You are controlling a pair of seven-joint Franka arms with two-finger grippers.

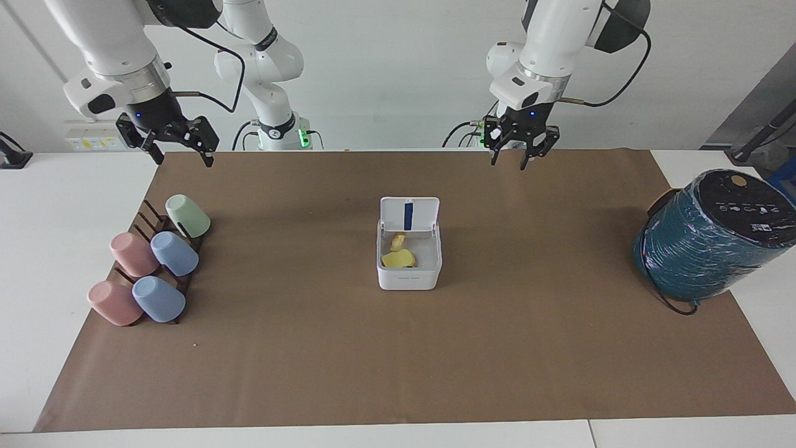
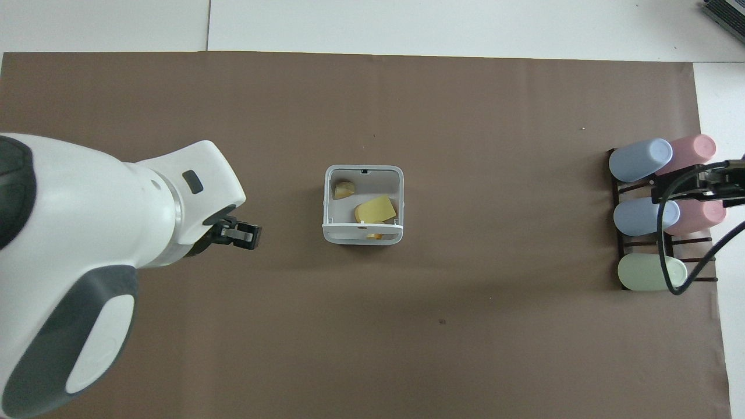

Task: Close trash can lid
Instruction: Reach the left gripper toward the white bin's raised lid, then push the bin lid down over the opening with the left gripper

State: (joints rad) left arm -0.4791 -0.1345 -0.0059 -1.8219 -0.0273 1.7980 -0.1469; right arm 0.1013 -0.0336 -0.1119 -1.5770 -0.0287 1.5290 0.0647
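Observation:
The trash can (image 1: 409, 277) is a small white cube in the middle of the brown mat, and it also shows in the overhead view (image 2: 362, 170). Its lid (image 1: 409, 214) stands upright on the edge nearer the robots, blue stripe showing; from overhead the lid (image 2: 349, 234) is seen edge-on. Yellow scraps (image 1: 398, 258) lie inside. My left gripper (image 1: 509, 165) is open and empty, raised over the mat beside the can toward the left arm's end (image 2: 247, 235), apart from it. My right gripper (image 1: 183, 158) is open, empty and waits over the cup rack.
A dark rack holding several pastel cups (image 1: 149, 261) stands at the right arm's end of the mat (image 2: 657, 215). A large teal wrapped cylinder (image 1: 709, 236) with a black cable lies at the left arm's end, hidden by the left arm from overhead.

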